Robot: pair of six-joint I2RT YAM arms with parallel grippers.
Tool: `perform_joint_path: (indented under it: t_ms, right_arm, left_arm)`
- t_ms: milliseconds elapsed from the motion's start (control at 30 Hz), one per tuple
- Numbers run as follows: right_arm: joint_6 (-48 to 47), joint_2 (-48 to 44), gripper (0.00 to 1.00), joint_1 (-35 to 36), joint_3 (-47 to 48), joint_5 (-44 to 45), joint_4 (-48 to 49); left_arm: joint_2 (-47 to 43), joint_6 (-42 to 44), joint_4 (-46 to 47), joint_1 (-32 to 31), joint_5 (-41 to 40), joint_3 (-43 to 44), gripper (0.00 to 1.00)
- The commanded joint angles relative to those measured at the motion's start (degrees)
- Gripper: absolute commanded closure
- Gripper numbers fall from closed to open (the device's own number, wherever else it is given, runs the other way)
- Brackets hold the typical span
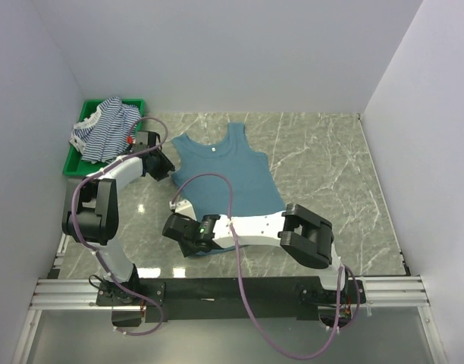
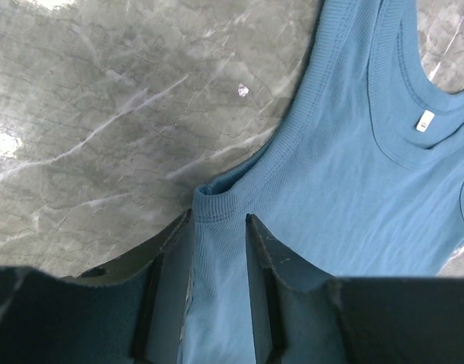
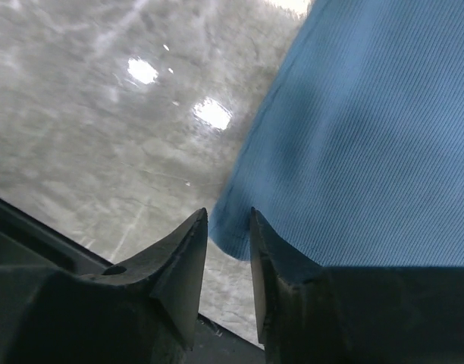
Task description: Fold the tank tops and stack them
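Observation:
The teal-blue tank top lies spread flat on the marble table, neck toward the back. My left gripper is at its left armhole. In the left wrist view the gripper is open, with the ribbed armhole edge of the top lying between the fingers. My right gripper is at the top's near-left hem corner. In the right wrist view the gripper is open, and the hem corner of the top sits between the fingertips. Striped cloth is bunched in a bin; I cannot tell its tops apart.
A green bin stands at the back left against the wall and holds the striped cloth. White walls close in the table on the left, back and right. Bare marble lies to the right of the teal top.

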Motion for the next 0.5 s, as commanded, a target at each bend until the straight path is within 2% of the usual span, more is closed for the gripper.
perform_joint_path:
  t_ms: [0, 333, 467]
  right_arm:
    - [0.56, 0.59, 0.63, 0.6, 1.73, 0.9, -0.33]
    - [0.03, 2.44, 0.59, 2.01, 1.98, 2.3, -2.0]
    - [0.12, -0.45, 0.56, 2.01, 0.76, 5.37, -2.79]
  left_arm:
    - [-0.23, 0.83, 1.37, -0.03, 1.11, 2.48, 0.61]
    - [-1.54, -0.49, 2.95, -0.11, 2.43, 0.37, 0.61]
    - [-2.25, -0.23, 2.51, -0.11, 2.0, 0.46, 0.61]
